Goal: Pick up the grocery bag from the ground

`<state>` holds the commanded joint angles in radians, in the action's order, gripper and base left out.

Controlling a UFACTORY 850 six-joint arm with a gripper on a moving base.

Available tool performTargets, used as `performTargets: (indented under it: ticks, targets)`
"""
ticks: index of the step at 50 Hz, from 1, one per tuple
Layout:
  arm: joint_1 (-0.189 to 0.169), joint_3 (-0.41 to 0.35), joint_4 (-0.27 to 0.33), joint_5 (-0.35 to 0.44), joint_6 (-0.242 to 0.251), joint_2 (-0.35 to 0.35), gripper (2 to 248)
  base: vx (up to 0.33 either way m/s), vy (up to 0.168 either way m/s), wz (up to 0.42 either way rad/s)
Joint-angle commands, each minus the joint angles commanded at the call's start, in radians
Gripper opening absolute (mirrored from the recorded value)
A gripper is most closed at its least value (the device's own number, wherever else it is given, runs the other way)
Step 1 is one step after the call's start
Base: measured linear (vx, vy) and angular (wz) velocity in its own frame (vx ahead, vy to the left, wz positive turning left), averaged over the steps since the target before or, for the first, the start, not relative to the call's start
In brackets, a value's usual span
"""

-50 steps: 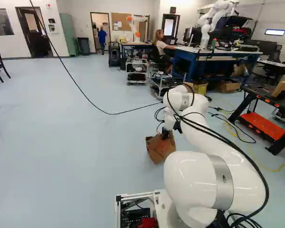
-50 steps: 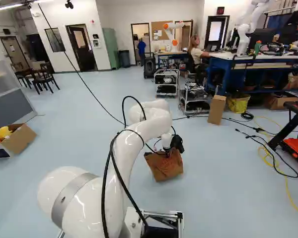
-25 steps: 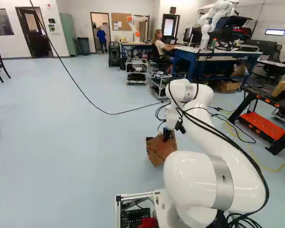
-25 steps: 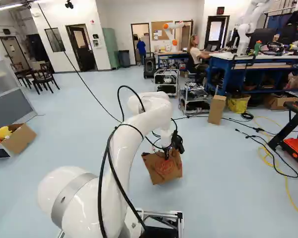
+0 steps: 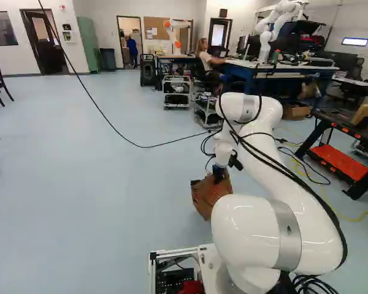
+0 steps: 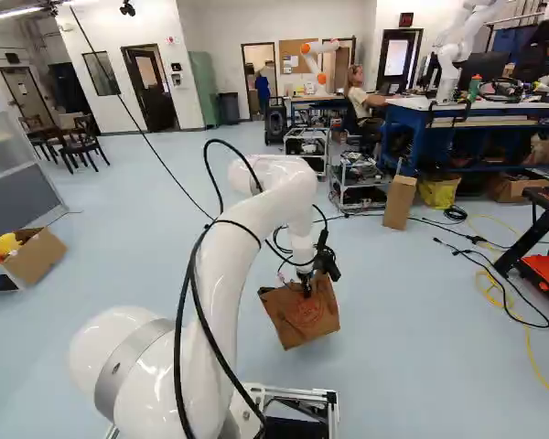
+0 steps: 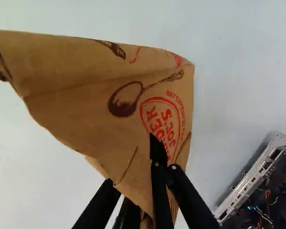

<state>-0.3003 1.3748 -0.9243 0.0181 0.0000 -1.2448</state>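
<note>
In the right base view my gripper (image 6: 306, 283) points down at the top of the brown paper grocery bag (image 6: 302, 316), which hangs tilted below it. The left base view shows the bag (image 5: 210, 195) under the wrist, partly behind my arm. Seen from the wrist, the gripper (image 7: 140, 191) is shut on the bag's gathered paper, one dark finger on each side. The printed side of the bag (image 7: 81, 86) spreads out ahead of the fingers. Its lower parts are hidden from the wrist.
The base's metal frame (image 7: 250, 179) lies to one side of the bag. Beyond stand wire carts (image 6: 359, 183), an upright cardboard box (image 6: 399, 202) and a blue workbench (image 6: 485, 119) bearing another robot (image 6: 450, 59). Black cables (image 5: 303, 160) cross the floor; an orange-decked stand (image 5: 338, 160) is at the right.
My arm has lifted and its elbow stands higher; the bag has come along with the gripper, swinging and tilting more. The base has not moved.
</note>
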Motion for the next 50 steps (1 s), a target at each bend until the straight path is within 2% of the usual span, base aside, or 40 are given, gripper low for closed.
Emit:
performTargets:
  ticks: [31,50]
  targets:
    - [0.017,-0.233,0.168,0.066,0.000,0.170,22,0.000,0.000,0.000]
    - [0.032,-0.368,0.229,0.098,0.000,0.274,22,0.000,0.000,0.000]
